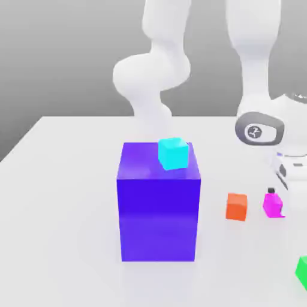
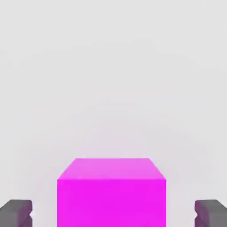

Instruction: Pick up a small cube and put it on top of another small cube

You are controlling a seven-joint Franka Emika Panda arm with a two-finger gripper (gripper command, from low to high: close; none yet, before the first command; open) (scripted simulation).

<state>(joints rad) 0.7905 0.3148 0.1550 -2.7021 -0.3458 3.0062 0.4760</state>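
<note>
The small magenta cube (image 1: 271, 205) rests on the white table at the exterior view's right, and it is large in the hand view (image 2: 111, 195). My gripper (image 1: 274, 196) has come straight down over it and straddles it. In the hand view the gripper (image 2: 113, 213) has one dark fingertip (image 2: 16, 213) on each side of the cube. A strip of table shows between each pad and the cube's faces, so the fingers are open and not touching it. An orange cube (image 1: 237, 207) of about the same size sits just to the exterior view's left of the magenta one.
A large blue-violet block (image 1: 159, 210) stands mid-table with a cyan cube (image 1: 174, 153) on its top near the right edge. A green cube (image 1: 303, 271) lies at the exterior view's right edge. The white arm rises behind the block.
</note>
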